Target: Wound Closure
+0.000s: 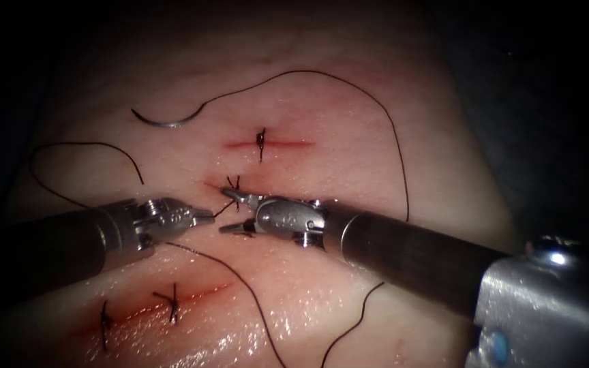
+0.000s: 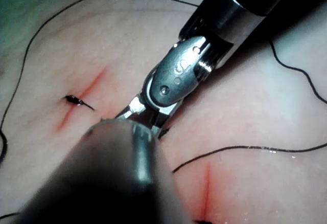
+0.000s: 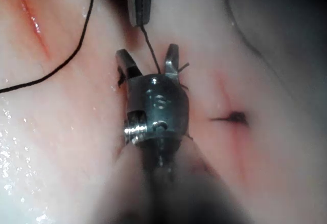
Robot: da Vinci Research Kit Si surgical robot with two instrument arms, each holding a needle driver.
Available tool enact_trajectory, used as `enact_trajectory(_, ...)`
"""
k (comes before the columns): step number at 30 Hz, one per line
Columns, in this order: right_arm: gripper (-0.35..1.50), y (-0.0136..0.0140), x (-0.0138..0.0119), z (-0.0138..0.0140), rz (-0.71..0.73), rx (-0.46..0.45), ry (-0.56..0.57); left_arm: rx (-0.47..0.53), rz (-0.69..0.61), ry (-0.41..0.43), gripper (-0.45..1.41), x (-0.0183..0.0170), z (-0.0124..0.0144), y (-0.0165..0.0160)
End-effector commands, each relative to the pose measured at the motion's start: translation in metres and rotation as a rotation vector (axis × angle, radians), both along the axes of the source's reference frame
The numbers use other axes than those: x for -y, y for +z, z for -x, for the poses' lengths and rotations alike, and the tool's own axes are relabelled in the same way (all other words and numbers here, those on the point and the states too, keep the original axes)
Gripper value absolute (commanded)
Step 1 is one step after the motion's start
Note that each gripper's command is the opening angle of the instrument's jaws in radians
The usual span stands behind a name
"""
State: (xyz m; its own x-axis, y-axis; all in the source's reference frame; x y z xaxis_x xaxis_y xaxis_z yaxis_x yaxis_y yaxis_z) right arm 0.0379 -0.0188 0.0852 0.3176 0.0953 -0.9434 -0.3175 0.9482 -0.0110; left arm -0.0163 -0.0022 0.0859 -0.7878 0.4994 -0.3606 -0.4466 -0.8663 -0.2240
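Observation:
The curved needle (image 1: 165, 123) lies free on the tissue (image 1: 349, 136), up and left of the upper cut (image 1: 267, 144); neither tool holds it. Its thread (image 1: 401, 163) arcs round the right side. My left tool (image 1: 206, 217) is shut on a short thread end (image 1: 221, 209) running to the knot (image 1: 233, 182) at the middle cut. My right tool (image 1: 223, 211) stands open, its jaws on either side of that thread end, just right of the left tip. In the right wrist view the open jaws of the right tool (image 3: 147, 56) straddle the thread (image 3: 150, 47), which the left tool (image 3: 139, 9) holds.
A knot (image 1: 260, 140) sits on the upper cut. The lower left cut (image 1: 172, 300) carries two stitches (image 1: 173, 303). Loose thread (image 1: 83, 144) curls at the left, and more thread (image 1: 253, 300) crosses the tissue below the tools. Red fluid tints the cuts.

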Motion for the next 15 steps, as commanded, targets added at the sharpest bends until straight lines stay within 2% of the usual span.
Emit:
enact_trajectory(1, 1.48, 0.0004, -0.0007, -0.0014, 0.003, -0.005, 0.001, 0.0, 0.001, -0.001, -0.45, -0.0003, 0.0007, 0.0007)
enact_trajectory(15, 1.48, 0.0022, -0.0015, -0.0046, 0.037, -0.039, -0.033, -0.003, 0.005, -0.003, -0.45, 0.0002, 0.0009, 0.0005)
